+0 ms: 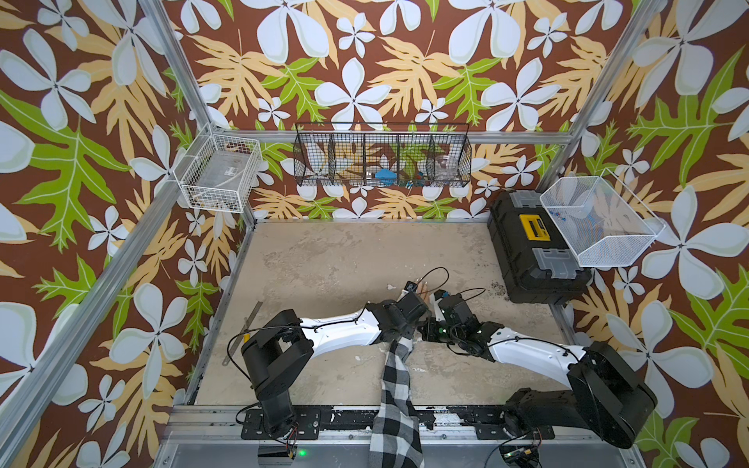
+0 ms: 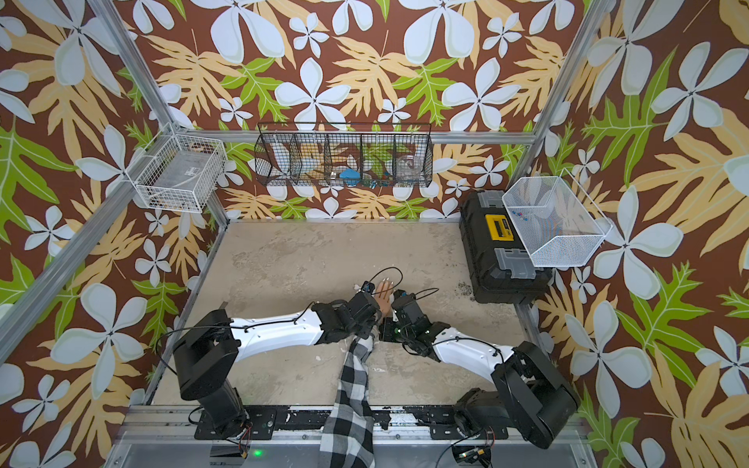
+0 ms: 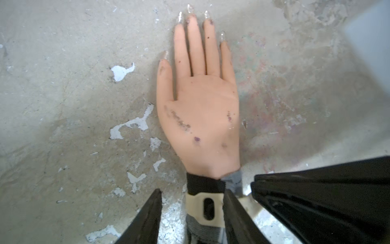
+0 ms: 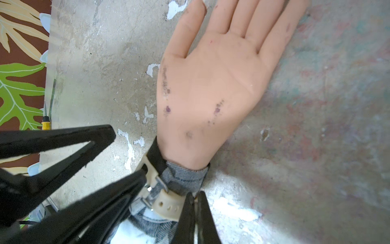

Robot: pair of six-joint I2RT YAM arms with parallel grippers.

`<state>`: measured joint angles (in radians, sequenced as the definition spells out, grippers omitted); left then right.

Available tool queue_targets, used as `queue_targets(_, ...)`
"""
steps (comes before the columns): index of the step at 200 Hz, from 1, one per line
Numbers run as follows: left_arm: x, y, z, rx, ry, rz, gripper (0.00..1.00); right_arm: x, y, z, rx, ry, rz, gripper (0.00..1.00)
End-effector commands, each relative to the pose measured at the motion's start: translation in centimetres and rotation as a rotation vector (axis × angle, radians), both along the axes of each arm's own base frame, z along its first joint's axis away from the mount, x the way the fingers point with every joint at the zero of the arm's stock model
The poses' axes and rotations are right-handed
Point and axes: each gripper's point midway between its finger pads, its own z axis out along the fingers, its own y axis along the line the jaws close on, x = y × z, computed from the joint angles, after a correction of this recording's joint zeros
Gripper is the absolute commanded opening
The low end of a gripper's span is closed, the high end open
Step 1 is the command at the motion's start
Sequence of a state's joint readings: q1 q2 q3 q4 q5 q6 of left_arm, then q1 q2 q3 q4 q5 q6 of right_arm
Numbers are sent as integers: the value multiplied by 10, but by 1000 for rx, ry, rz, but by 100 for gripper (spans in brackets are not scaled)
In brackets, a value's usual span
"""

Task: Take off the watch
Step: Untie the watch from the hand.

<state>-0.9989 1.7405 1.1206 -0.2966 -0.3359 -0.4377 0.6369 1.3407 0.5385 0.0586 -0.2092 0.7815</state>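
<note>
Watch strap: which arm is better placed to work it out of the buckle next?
Right, probably. The right gripper has its jaws shut at the holed strap of the watch, beside the buckle, apparently pinching it. The left gripper has its jaws apart astride the mannequin wrist, closed on nothing.

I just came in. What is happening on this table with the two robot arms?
The two arms are working on a watch strapped around the wrist of a mannequin hand, which lies palm up on the table. The left pincer is open and straddles the wrist, with one finger against the strap beside the buckle. The right pincer is shut, its tips at the strap's holed end. The watch is not off yet.
</note>
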Motion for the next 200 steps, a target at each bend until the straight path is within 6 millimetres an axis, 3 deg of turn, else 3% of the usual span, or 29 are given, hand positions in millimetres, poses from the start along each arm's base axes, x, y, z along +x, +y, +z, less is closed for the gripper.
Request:
queue_targets(1, 5, 12, 1, 23, -10, 18, 49, -1, -1, -1, -7, 4, 1, 0)
queue_targets(59, 6, 17, 7, -11, -11, 26, 49, 1, 3, 6, 7, -3, 8, 0)
queue_targets(113, -9, 9, 17, -183, 26, -7, 49, 12, 13, 35, 23, -50, 38, 0)
queue_targets(200, -19, 11, -4, -279, 87, 7, 49, 25, 36, 55, 39, -68, 125, 0)
